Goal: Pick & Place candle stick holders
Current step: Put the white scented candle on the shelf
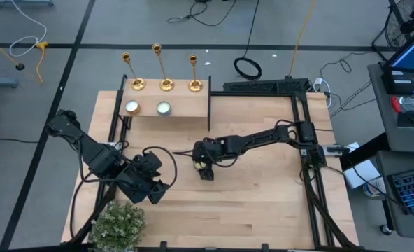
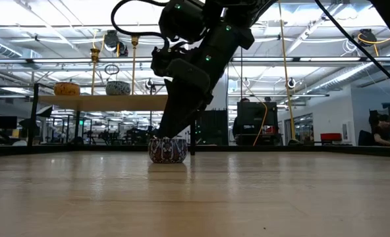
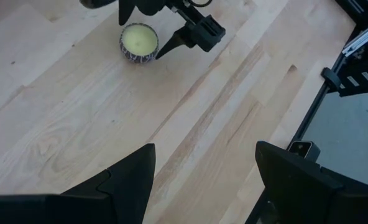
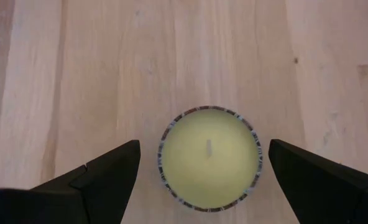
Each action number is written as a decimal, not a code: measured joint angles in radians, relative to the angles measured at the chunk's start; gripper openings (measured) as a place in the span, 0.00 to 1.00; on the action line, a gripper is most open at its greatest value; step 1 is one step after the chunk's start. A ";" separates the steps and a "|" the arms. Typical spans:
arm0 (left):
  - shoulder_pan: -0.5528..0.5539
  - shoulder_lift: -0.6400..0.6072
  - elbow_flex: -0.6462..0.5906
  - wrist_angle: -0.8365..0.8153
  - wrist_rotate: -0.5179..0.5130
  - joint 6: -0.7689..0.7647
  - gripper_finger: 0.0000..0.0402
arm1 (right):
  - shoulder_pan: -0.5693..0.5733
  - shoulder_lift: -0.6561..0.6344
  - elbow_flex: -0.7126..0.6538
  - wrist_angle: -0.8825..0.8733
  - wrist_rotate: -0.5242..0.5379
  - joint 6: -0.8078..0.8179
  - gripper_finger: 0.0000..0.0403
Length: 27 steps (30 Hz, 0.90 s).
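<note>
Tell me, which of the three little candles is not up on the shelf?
The yellow candle in the patterned cup: it sits alone on the table, between the right gripper's open fingers. The other two candles rest on the raised shelf.

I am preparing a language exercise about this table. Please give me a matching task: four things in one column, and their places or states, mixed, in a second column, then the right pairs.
Things
1. candlesticks
2. yellow candle
3. plant
4. left gripper

Places or states
A. on the table between the open fingers of the right gripper
B. at the table's near left corner
C. open, holding nothing, over bare wood
D. standing in a row of three along the back of the shelf

Pairs: 1-D, 2-A, 3-B, 4-C
</note>
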 joint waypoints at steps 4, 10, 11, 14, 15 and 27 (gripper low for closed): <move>0.000 0.000 0.000 0.000 0.000 0.000 0.71 | 0.000 0.047 0.002 0.025 -0.048 0.050 0.88; -0.004 0.000 0.000 0.000 0.001 -0.009 0.71 | 0.023 0.079 0.000 0.012 -0.038 0.039 0.88; -0.005 0.000 0.000 0.000 0.001 -0.008 0.71 | 0.025 0.079 0.000 0.016 -0.044 0.038 0.88; -0.006 0.000 0.000 0.000 0.004 -0.008 0.71 | 0.028 0.080 0.000 0.035 -0.045 0.039 0.88; -0.006 0.000 0.000 0.000 0.004 -0.008 0.71 | 0.028 0.080 0.000 0.044 -0.046 0.041 0.88; -0.006 0.000 0.000 -0.001 0.004 0.012 0.71 | 0.017 0.080 0.000 0.029 -0.044 0.096 0.81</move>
